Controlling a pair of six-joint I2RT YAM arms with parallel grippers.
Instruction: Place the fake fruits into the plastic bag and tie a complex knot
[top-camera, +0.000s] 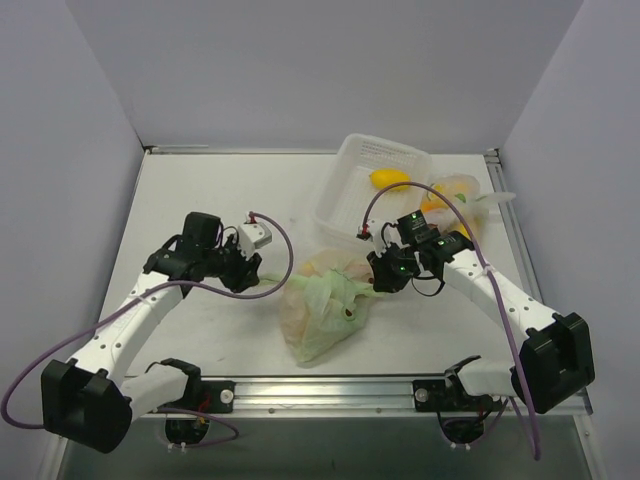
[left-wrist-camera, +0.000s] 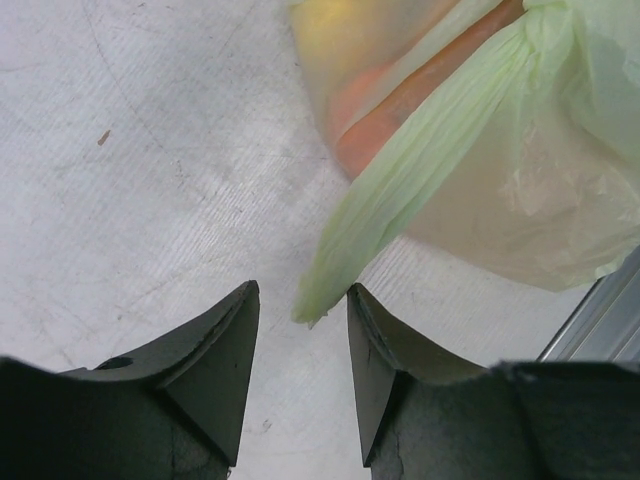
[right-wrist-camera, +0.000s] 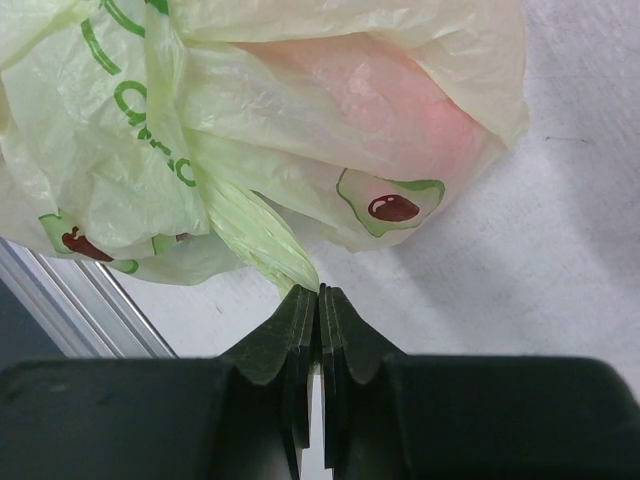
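The pale green avocado-print plastic bag (top-camera: 325, 305) lies bulging at the table's middle front, with fruits inside showing as orange-red shapes (left-wrist-camera: 385, 105) and a pink-red round (right-wrist-camera: 400, 115). My right gripper (top-camera: 378, 280) is shut on the bag's twisted right handle (right-wrist-camera: 255, 235), its jaws pressed together (right-wrist-camera: 320, 292). My left gripper (top-camera: 258, 272) is open at the bag's left side. The tip of the other twisted handle (left-wrist-camera: 400, 190) stands up above the table between its fingertips (left-wrist-camera: 302, 295), and the bag's body (left-wrist-camera: 540, 190) is beyond. A yellow lemon (top-camera: 390, 179) lies in the basket.
A white plastic basket (top-camera: 345, 195) stands at the back right. A clear bag with orange and yellow fruit (top-camera: 455, 195) lies beside it. A metal rail (top-camera: 330, 390) runs along the table's front edge, close to the bag (left-wrist-camera: 600, 320) (right-wrist-camera: 80, 300). Walls enclose three sides.
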